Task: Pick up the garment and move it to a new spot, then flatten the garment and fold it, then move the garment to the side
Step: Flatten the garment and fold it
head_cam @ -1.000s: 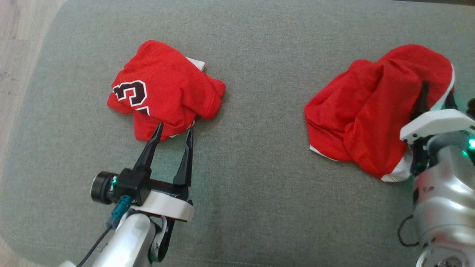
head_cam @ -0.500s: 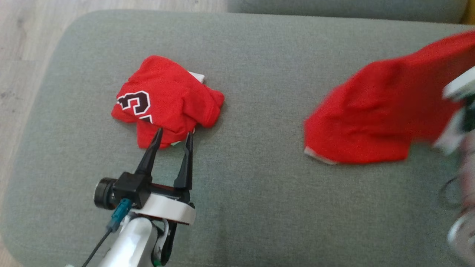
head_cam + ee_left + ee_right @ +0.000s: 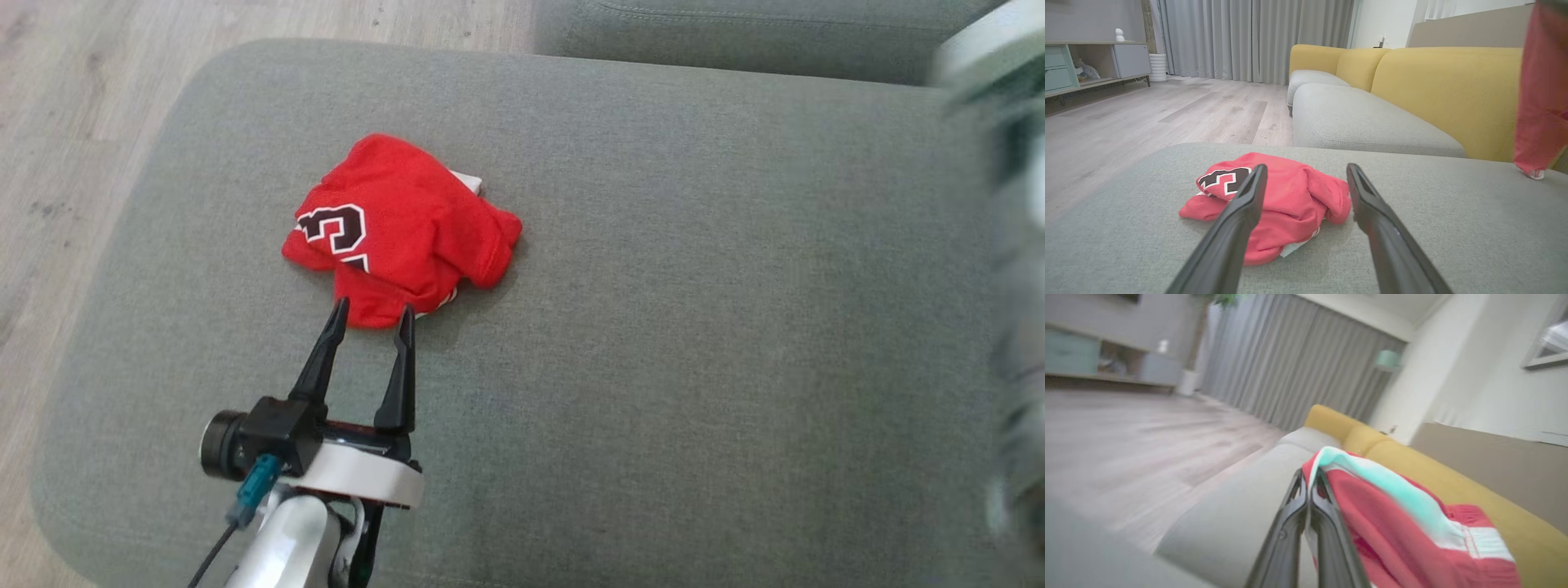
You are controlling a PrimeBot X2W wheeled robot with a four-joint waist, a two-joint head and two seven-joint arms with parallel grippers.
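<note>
A crumpled red jersey (image 3: pixel 400 233) with a black-and-white number lies on the grey cushion (image 3: pixel 694 286). My left gripper (image 3: pixel 374 307) is open, its fingertips at the jersey's near edge; the left wrist view shows the jersey (image 3: pixel 1290 200) between and beyond the two fingers. My right gripper (image 3: pixel 1309 473) is shut on the garment (image 3: pixel 1396 514), red cloth with a white band that drapes to the right of the fingers. In the left wrist view this garment (image 3: pixel 1541 90) hangs above the cushion's far right. The right arm (image 3: pixel 1012 245) is a blur at the head view's right edge.
Wooden floor (image 3: pixel 82 122) runs past the cushion's left and far edges. A second grey seat (image 3: pixel 1363 122) and yellow sofa backs (image 3: pixel 1445 81) stand beyond. A low cabinet (image 3: pixel 1086 61) and curtains line the far wall.
The right gripper has shut on the garment and lifted it up and to the right, off the cushion. The head camera has shifted. The left gripper stays open by the jersey.
</note>
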